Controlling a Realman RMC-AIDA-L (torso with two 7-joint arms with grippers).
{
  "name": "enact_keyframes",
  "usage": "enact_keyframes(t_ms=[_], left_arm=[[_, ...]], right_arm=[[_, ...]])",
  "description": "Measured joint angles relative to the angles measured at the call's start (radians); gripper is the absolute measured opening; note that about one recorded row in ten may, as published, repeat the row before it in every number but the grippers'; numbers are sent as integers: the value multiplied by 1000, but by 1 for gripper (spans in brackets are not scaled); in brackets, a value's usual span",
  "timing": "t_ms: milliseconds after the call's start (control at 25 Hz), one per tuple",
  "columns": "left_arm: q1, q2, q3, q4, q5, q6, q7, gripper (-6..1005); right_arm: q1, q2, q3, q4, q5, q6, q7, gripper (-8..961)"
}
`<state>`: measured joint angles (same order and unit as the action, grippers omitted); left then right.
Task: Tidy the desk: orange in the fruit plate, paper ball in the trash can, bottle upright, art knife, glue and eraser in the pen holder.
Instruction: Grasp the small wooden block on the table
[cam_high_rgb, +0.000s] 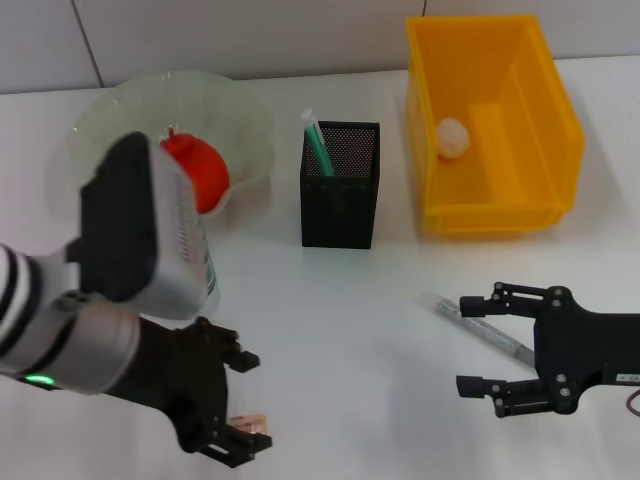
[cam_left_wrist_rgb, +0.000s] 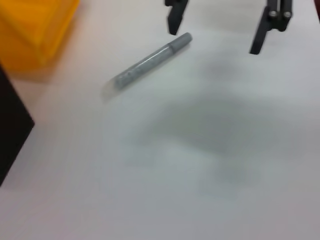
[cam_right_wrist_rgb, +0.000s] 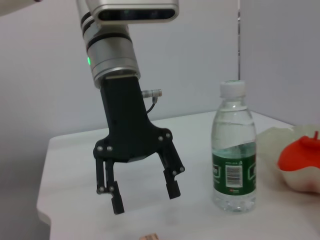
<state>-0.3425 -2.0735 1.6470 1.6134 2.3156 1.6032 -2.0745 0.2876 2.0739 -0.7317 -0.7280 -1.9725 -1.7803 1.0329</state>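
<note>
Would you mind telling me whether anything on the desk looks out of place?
Yes: a grey pen-like tool lies loose on the desk beside the right gripper, and a small tan item sits under the left gripper. The bottle stands upright.

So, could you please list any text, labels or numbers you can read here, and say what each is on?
No text can be read as words.
Bottle: its green label carries a barcode with digits and small print, too small to read.
Art knife: faint markings on its grey barrel, blurred.
Right gripper: a small pale sticker on its body, unreadable.
</note>
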Motion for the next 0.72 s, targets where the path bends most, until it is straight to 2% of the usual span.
enact_keyframes(t_ms=[320,720], left_arm=[[-51,-3,33,-42,6,-30,-33,806],[-31,-2,65,-45,8,-70,-24,804]], right_arm=[[-9,-3,3,14,0,2,-3,835],[3,1,1,45,0,30,-27,837]])
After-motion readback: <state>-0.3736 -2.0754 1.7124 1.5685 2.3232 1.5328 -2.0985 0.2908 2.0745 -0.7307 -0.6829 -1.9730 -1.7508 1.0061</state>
